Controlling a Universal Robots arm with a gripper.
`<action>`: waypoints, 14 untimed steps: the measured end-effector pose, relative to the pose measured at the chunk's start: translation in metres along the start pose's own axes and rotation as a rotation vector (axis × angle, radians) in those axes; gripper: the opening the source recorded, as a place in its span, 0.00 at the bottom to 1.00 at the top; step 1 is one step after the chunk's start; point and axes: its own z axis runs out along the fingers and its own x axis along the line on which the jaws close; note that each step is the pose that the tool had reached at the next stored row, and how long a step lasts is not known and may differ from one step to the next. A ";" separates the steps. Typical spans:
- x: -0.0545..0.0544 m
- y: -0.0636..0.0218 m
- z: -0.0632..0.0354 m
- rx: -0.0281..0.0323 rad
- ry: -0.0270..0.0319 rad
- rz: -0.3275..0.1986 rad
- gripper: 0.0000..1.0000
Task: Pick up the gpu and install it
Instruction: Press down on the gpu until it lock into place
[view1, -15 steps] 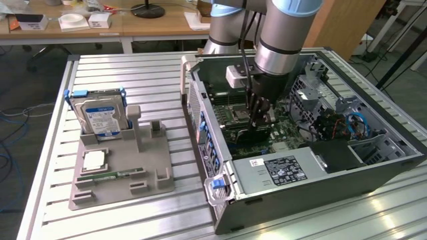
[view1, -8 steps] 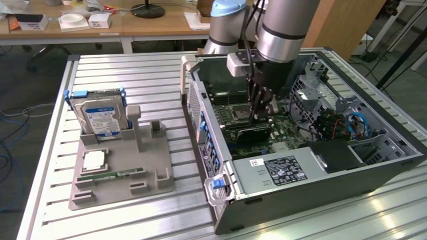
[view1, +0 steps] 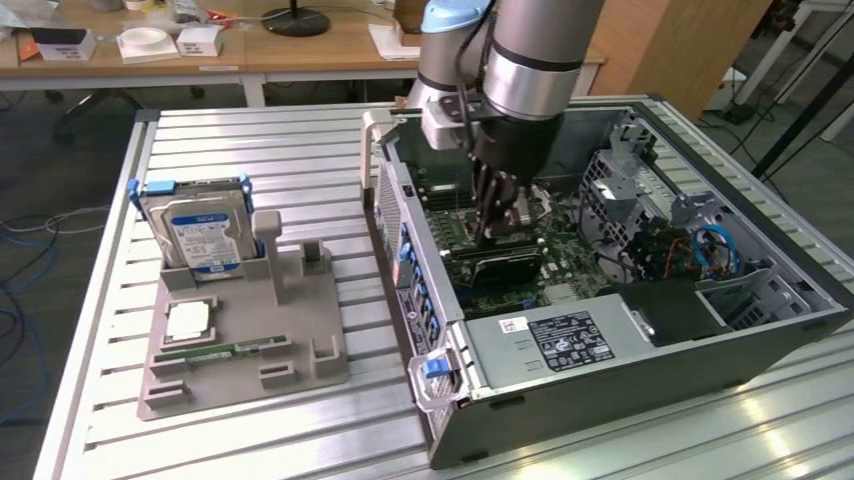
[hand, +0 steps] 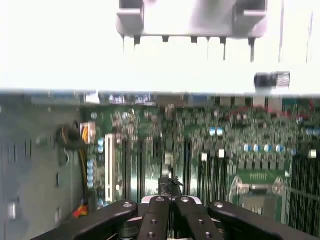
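The claw (view1: 505, 225) sits low inside the open case (view1: 801, 300), center of the exterior frame, its fingers drawn together over the board (view1: 561, 275). Just under its tips lies the gpu (view1: 501, 265), a flat dark card seated across the board; whether the tips press its top edge or only hover near it cannot be told. In the wrist view the closed fingers (hand: 155, 220) fill the bottom center, and a thin card edge rises straight ahead of them among the slots (hand: 112, 165).

To do this step well, judging from the pose, the push has to go straight down along the card's plane, with the card square to its slot and its bracket end toward the case's rear wall at the frame's left; any tilt would likely jam the contacts.

Room is tight. The case's left wall (view1: 394, 215) stands close beside the arm (view1: 534, 60), a drive cage (view1: 614, 185) rises to the right, and blue cables (view1: 714, 250) lie further right. The clear way is upward.

Outside, at the frame's left, a gray holder (view1: 247, 375) on the tabletop (view1: 267, 150) carries a hard drive (view1: 200, 235) and a green memory stick (view1: 220, 352).
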 end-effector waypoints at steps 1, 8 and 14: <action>0.000 0.0043 0.0000 0.0001 0.0008 0.000 0.11; 0.000 0.0189 -0.0001 -0.0172 0.0044 0.001 0.11; 0.000 0.0229 -0.0006 -0.0681 0.0051 0.000 0.11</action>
